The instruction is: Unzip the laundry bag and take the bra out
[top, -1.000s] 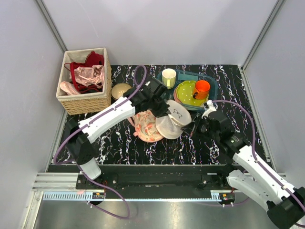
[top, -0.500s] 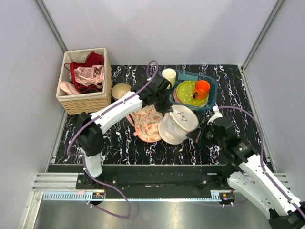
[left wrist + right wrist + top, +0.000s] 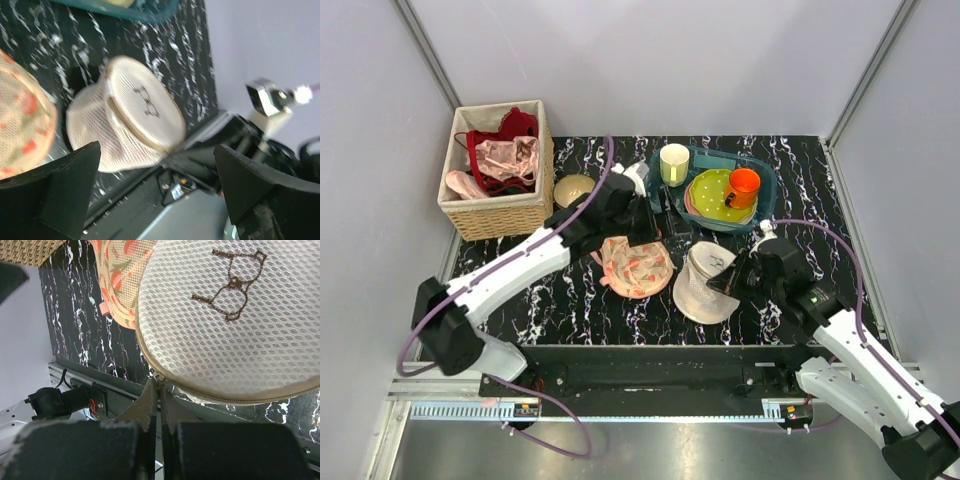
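Observation:
The laundry bag point(image 3: 705, 280), a white mesh round with a brown bow mark, stands tilted on its rim at the table's front middle. My right gripper point(image 3: 722, 287) is shut on the zip pull at its rim point(image 3: 161, 382), under the mesh face point(image 3: 235, 325). My left gripper point(image 3: 652, 215) hangs open behind and to the left of the bag, holding nothing. In the left wrist view its fingers point(image 3: 50, 190) stand wide apart, with the bag point(image 3: 130, 120) beyond them, untouched. The bra is hidden.
A flat peach floral cloth point(image 3: 635, 265) lies just left of the bag. A wicker basket point(image 3: 500, 210) of garments stands at the back left. A teal tray point(image 3: 767, 190) holds a green spotted plate point(image 3: 712, 195) and an orange mug point(image 3: 743, 185). A cream cup point(image 3: 674, 162) and a small bowl point(image 3: 573, 188) stand nearby.
My left gripper has let go of the bag, opened wide and risen a little. The bag has tipped onto its rim, nearer the front. The right gripper keeps its hold.

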You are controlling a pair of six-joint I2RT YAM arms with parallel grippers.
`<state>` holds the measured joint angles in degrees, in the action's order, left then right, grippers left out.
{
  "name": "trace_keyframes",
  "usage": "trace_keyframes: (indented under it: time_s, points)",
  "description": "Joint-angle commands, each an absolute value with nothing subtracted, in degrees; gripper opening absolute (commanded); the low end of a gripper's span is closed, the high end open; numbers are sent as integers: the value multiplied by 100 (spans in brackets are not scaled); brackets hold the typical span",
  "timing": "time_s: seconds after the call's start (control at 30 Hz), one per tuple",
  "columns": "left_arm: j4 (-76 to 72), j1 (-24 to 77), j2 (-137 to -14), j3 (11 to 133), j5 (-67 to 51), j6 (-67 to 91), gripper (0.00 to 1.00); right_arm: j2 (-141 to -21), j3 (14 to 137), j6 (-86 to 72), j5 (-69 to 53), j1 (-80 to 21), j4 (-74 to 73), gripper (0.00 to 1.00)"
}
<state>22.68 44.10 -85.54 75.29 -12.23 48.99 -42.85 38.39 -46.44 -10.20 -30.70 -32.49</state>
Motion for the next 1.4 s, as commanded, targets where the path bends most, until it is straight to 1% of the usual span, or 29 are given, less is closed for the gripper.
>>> trace_keyframes:
  time_s: [0.0,0.07,0.1,0.17,0.2,0.27,0.3,0.43,0.53,0.57,0.63,0.7,0.73,0.77,0.83,0.9,1.03,1.07,1.17,1.2,1.23,1.27,1.3,1.33,1.37]
  points:
    - [1051,4859,-7928,6620,-1336,6107,98,-4228,3806,-4790,-1116,-3085,-2874,0]
    - [696,4948,-8006,6199,-1476,6737,98,-4210,3788,-4799,-1151,-3094,-2865,0]
    - [242,4983,-8068,6048,-1555,6906,99,-4201,3779,-4790,-1151,-3085,-2865,0]
    - [-217,5001,-8365,5724,-1661,7336,99,-4149,3744,-4781,-1134,-3085,-2874,0]
    - [-698,5010,-8498,5652,-1687,7443,99,-4131,3735,-4799,-1125,-3085,-2874,0]
    - [-1000,5010,-8761,5660,-1863,7689,97,-4113,3718,-4799,-1134,-3085,-2874,0]
    - [-1002,5018,-9032,5765,-1915,7734,95,-4105,3718,-4790,-1142,-3085,-2900,0]
    - [-1002,5054,-9237,6003,-1873,7743,91,-4069,3762,-4737,-1081,-3085,-3023,0]
    - [-941,5054,-9307,6021,-1820,7734,85,-3973,3753,-4720,-1046,-3094,-3111,0]
    - [-958,5062,-9325,6021,-1802,7778,77,-3964,3744,-4702,-1037,-3085,-3155,0]
    - [-993,5062,-9457,6073,-1828,7761,69,-3955,3735,-4693,-1011,-3085,-3199,0]
    - [-862,5010,-9562,6152,-1828,7647,26,-3955,3788,-4615,-941,-3094,-3339,0]
    - [-731,4966,-9650,6265,-1906,7577,10,-3929,3805,-4588,-897,-3094,-3436,0]
    - [-582,4844,-9659,6293,-1994,7524,0,-3894,3823,-4553,-818,-3085,-3689,0]
    - [-458,4729,-9494,6267,-2066,7366,0,-3676,3780,-4500,-423,-3085,-4015,0]
    - [-160,4571,-9291,6275,-1856,7155,0,-3473,3675,-4552,-99,-3076,-4446,0]
    - [902,4290,-9149,6810,-1635,6375,0,-2972,3384,-5062,-439,-3076,-4430,0]
    - [1053,4263,-9254,7151,-1591,6224,0,-2945,3332,-5193,-526,-3094,-4360,0]
    - [1414,4263,-9509,7680,-1292,5766,0,-2944,3164,-5352,-905,-3085,-4070,0]
    - [1485,4254,-9779,8108,-1301,5679,0,-2970,3190,-5353,-1001,-3094,-4017,0]
    - [1746,4254,-9921,8338,-1292,5452,5,-3032,3234,-5344,-1011,-3085,-3956,0]
    - [1923,4263,-10071,8645,-1266,5327,8,-3067,3287,-5300,-1011,-3085,-3938,0]
    - [2116,4254,-10394,9144,-1240,5222,9,-3102,3409,-5274,-1037,-3085,-3911,0]
    - [2518,4254,-10511,9410,-1257,5047,9,-3163,3462,-5221,-1055,-3085,-3868,0]
    - [2679,4254,-10607,9596,-1300,4975,13,-3190,3515,-5108,-1089,-3085,-3737,0]
